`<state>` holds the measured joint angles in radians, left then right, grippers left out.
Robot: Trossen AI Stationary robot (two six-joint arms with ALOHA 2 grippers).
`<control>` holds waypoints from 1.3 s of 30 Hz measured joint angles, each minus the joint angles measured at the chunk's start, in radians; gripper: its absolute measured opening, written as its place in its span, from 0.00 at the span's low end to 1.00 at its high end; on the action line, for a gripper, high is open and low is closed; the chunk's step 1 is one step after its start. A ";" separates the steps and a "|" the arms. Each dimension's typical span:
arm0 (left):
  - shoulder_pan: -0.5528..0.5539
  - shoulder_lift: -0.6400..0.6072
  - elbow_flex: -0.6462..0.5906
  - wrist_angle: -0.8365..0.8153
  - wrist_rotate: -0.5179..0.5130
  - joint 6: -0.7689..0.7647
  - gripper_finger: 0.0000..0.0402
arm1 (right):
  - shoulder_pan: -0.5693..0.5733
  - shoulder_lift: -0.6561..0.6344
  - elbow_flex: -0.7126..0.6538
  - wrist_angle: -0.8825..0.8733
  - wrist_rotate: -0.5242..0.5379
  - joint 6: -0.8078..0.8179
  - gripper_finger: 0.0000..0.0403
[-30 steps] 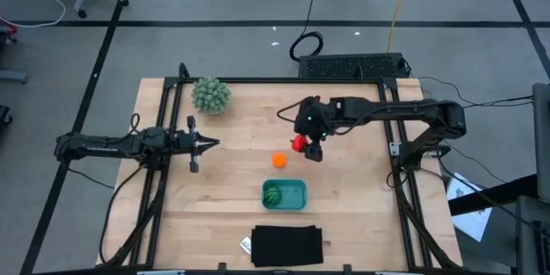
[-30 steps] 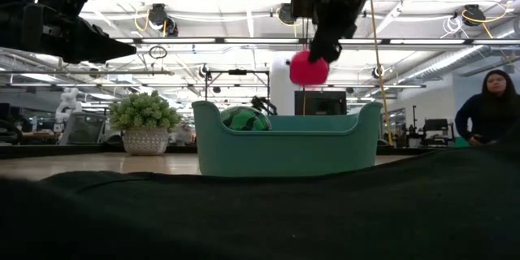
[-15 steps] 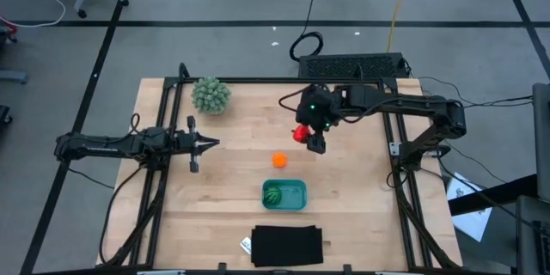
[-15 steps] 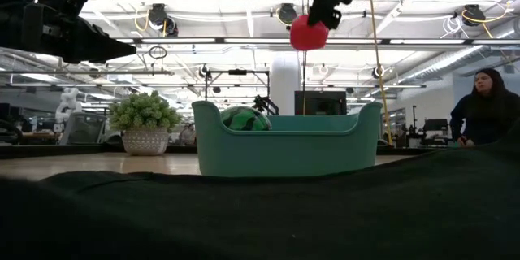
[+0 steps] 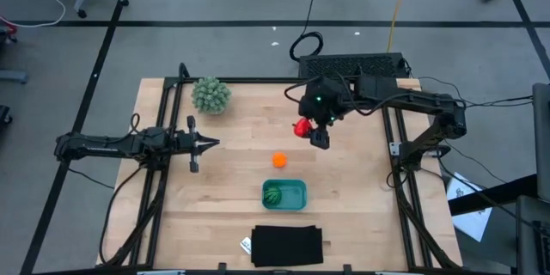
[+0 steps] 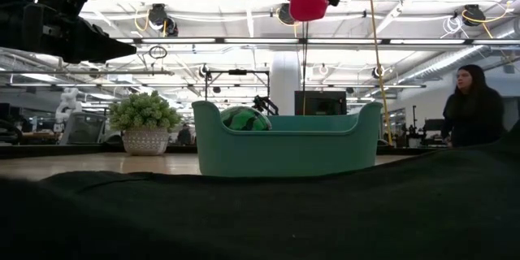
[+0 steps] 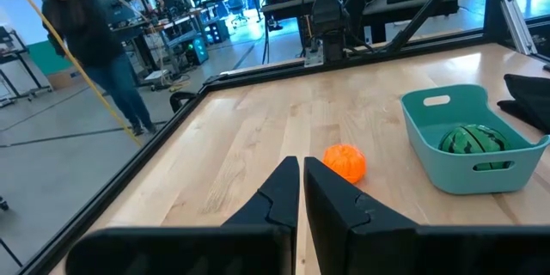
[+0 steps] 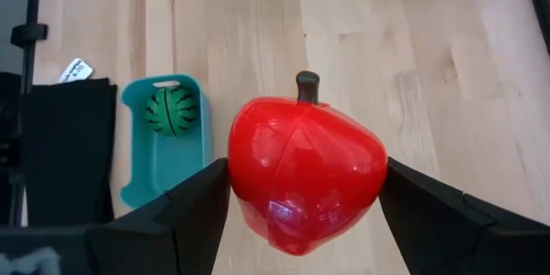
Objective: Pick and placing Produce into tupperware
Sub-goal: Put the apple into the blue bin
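Observation:
My right gripper (image 5: 311, 131) is high above the table's far right part, shut on the red produce piece (image 8: 302, 172), which has a short dark stem (image 8: 307, 86). The teal tupperware (image 5: 284, 194) sits near the table's middle, toward the near edge, with the dark green striped piece (image 5: 272, 195) lying inside on its bottom. The orange piece (image 5: 279, 160) rests on the wood just beyond the tupperware. My left gripper (image 5: 213, 143) hovers shut at the left side, pointing right. My right gripper pinches the red piece between its two fingers (image 8: 185, 210), one on each of its rounded sides (image 8: 241, 172). The fingers slant down from above. The piece is lifted clear, high over the table (image 6: 308, 3), stem end pointing away from the wrist.
A pale-green fuzzy ball plant (image 5: 210, 94) in a pot stands at the far left corner. A black flat rectangle (image 5: 287, 246) lies at the near edge with a small white tag (image 5: 246, 245) beside it. A person (image 6: 471, 106) stands beyond the table. Bare wood lies around the orange piece.
My right gripper has risen with the red piece and moved toward the far edge, staying shut on it. In the low view the piece climbs from just above the tupperware's rim level to near the picture's top. The person behind the table has shifted.

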<state>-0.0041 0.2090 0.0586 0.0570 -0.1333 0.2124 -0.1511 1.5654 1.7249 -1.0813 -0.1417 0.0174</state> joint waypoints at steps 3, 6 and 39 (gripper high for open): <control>0.000 0.000 0.000 0.000 0.000 0.003 0.06 | 0.005 0.000 0.000 -0.005 0.000 0.002 0.66; 0.000 0.000 0.000 0.000 0.000 0.003 0.06 | 0.017 0.000 0.000 -0.002 0.000 0.005 0.66; 0.000 0.000 0.000 0.015 -0.008 -0.014 0.06 | 0.273 0.167 -0.027 0.095 -0.019 0.048 0.66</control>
<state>-0.0043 0.2089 0.0586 0.0719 -0.1417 0.1983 0.1219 1.7321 1.6983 -0.9865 -0.1606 0.0652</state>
